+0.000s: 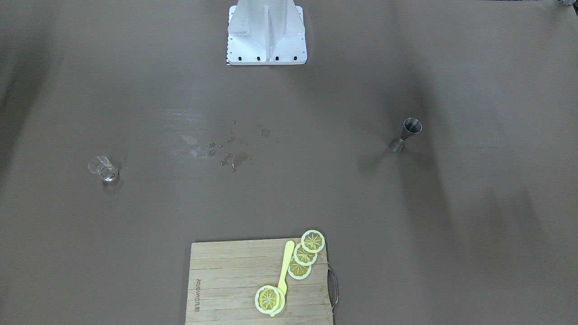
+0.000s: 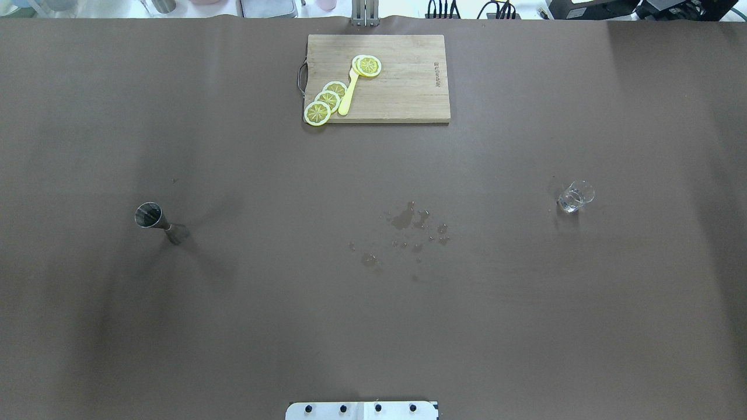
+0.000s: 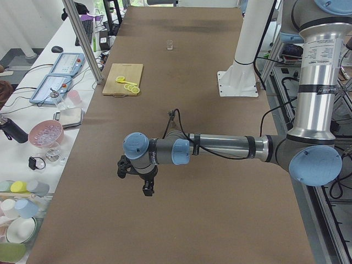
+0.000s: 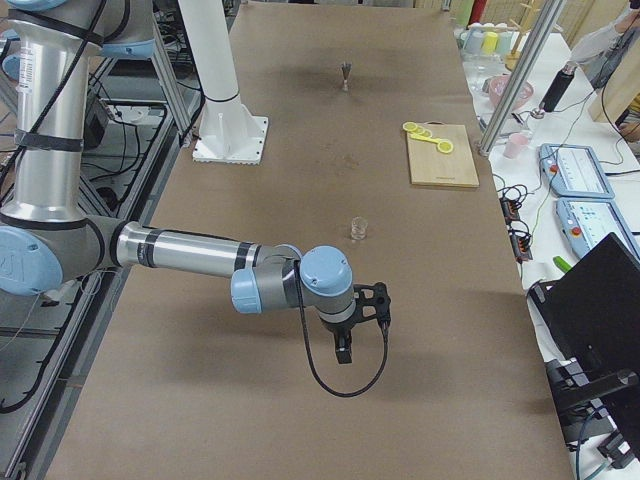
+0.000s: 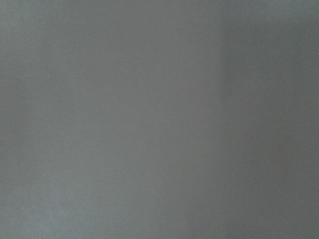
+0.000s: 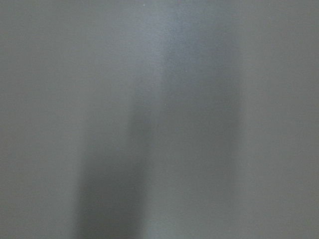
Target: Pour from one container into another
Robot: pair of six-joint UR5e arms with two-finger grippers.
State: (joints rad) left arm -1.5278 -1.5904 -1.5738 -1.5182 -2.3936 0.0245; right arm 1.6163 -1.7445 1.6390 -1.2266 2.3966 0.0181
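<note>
Table [image 2: 373, 338]: brown surface under both pincers; each wrist view shows only a blurred grey stretch of it.
Robot base [image 1: 266, 31]: white pedestal at the robot's edge of the table, between the two pincers.
Left arm [image 3: 220, 147]: reaches out level over the table's left end.
Right arm [image 4: 190, 250]: reaches out level over the table's right end.
Cutting board [image 2: 402, 87]: wooden, at the far edge, well apart from both pincers.
Spill [image 2: 414, 224]: wet patches and droplets mid-table, between the pincers.
Left gripper [image 3: 147, 190]: points down above bare table; its jaws are apart.
Right gripper [image 4: 343, 352]: points down above bare table; again, its jaws are apart.
Lemon slices [image 2: 327, 100]: five on the board, three overlapping and two stacked apart.
Yellow knife [image 2: 348, 96]: lies between the slices.
Jigger [image 2: 156, 221]: upright on the table, inward of the left gripper, apart from it.
Glass cup [image 2: 575, 196]: upright, inward of the right gripper, apart from it and far from the jigger.
</note>
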